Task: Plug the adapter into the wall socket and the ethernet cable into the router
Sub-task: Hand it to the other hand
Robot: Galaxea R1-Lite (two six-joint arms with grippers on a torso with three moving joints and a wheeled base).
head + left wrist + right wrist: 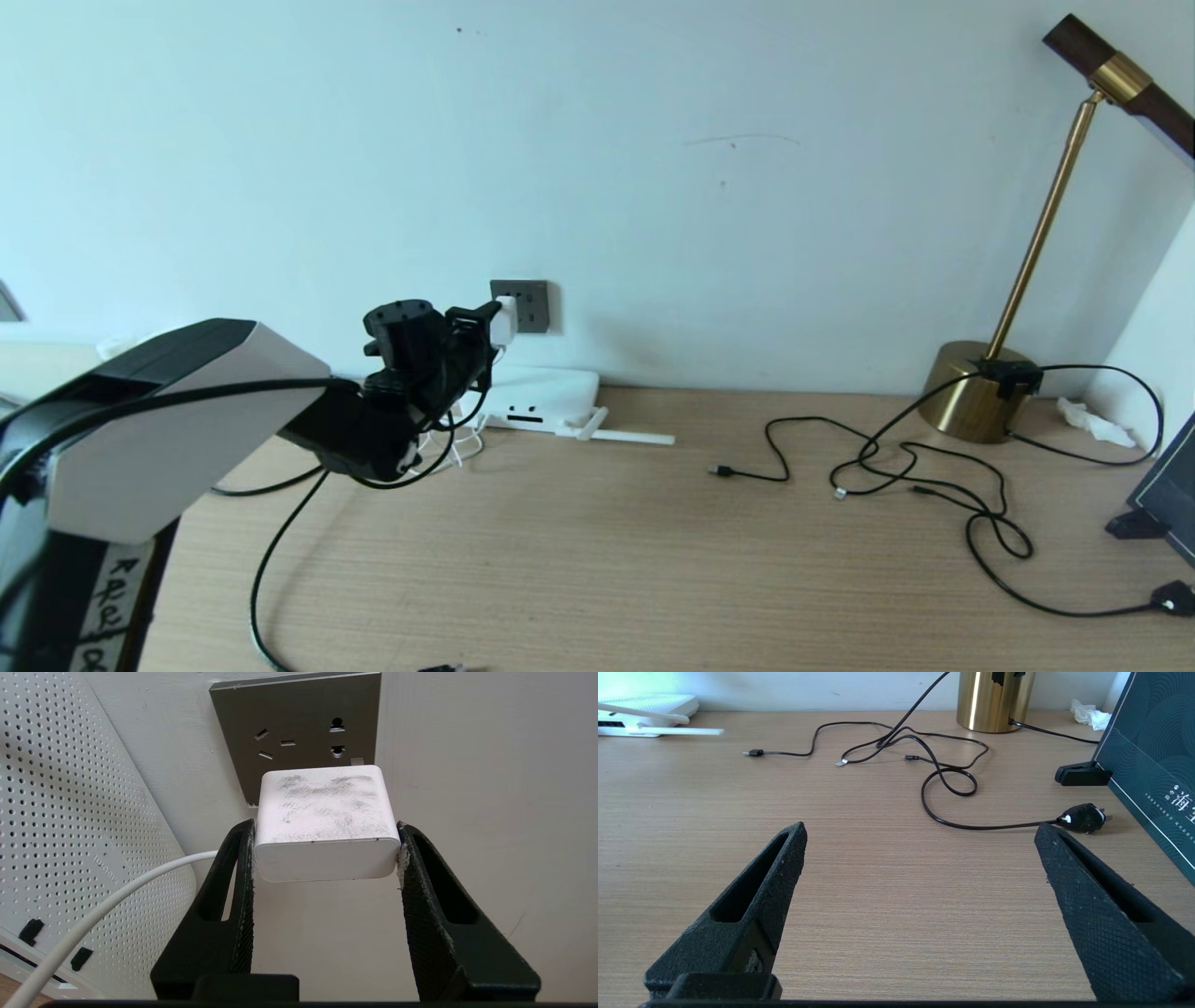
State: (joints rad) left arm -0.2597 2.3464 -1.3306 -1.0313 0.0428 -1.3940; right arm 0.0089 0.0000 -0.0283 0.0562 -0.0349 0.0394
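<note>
My left gripper is shut on the white adapter, a finger pressed to each side. It holds the adapter's front against the left part of the dark grey wall socket. Several pin holes still show beside the adapter, and its own pins are hidden. Its white cord trails down past the router, which lies flat against the wall below the socket with an antenna on the desk. The black ethernet cable snakes over the desk's front left. My right gripper hovers open and empty over bare desk.
A brass lamp stands at the back right, with thin black cords looping across the desk before it. A black mains plug and a dark teal board sit at the right edge. A crumpled tissue lies by the lamp.
</note>
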